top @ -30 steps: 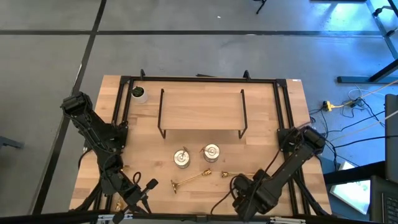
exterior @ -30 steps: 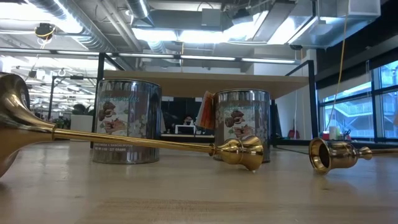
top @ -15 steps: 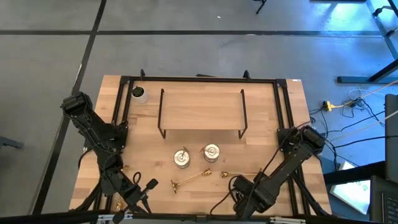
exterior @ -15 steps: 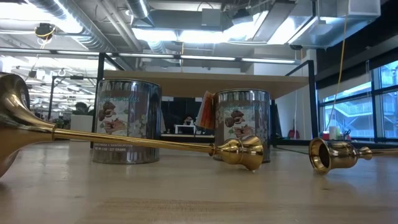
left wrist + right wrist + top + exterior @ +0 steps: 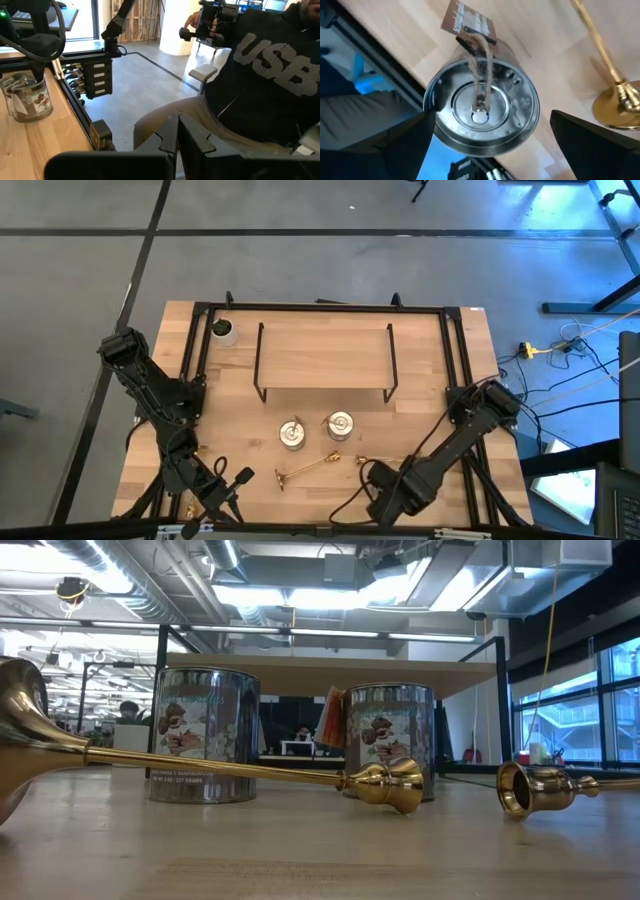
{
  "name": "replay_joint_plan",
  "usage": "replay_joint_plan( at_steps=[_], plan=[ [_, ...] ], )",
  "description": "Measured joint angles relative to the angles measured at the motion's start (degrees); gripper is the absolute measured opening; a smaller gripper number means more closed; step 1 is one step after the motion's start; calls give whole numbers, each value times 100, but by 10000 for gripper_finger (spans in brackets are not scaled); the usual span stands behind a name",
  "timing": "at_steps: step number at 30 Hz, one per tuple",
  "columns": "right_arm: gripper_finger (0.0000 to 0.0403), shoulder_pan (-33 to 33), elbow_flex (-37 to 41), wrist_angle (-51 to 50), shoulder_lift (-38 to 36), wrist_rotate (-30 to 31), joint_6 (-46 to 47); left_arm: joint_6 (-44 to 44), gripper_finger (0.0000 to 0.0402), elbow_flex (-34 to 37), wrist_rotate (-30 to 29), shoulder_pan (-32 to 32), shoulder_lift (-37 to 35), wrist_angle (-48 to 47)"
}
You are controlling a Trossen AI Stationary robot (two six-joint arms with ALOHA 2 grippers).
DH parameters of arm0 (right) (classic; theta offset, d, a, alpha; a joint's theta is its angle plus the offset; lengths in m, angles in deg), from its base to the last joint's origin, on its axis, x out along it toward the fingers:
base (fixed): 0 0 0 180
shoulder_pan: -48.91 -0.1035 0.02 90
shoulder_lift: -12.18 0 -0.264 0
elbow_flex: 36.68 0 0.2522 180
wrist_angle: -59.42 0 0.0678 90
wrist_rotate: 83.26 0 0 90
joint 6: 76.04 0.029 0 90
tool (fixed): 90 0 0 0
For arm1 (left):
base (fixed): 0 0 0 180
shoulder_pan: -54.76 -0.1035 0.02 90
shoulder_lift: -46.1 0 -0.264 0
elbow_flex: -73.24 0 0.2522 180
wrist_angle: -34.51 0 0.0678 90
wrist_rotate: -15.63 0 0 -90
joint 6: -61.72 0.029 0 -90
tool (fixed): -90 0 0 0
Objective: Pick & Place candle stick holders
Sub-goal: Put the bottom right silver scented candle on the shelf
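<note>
Grasp step – the right gripper (image 5: 385,498), at the table's 5 o'clock, jaws spread, hovers over a silvery cup (image 5: 482,112) – next it must clench squarely; left arm waits at 7 o'clock.

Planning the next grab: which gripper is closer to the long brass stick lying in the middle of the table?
Left. The left gripper sits just beside the brass stick at its disc end; the right gripper hangs farther off, past its other end, near the front edge.
</note>
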Motion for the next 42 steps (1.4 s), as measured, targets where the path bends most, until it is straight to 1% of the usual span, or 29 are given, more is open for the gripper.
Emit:
replay_joint_plan(
  at_steps=[17,29,36,42],
  plan=[
    [398,12,0,295,-2,-252,-153,-2,6,0,0,0,3,0],
    [398,12,-2,628,-2,-183,-191,-2,6,0,0,-2,7,-2],
    [398,12,-4,801,-4,167,-164,-2,6,0,-2,0,7,-2],
    [398,13,-10,809,88,175,-148,-2,6,0,0,0,7,-2]
  ],
)
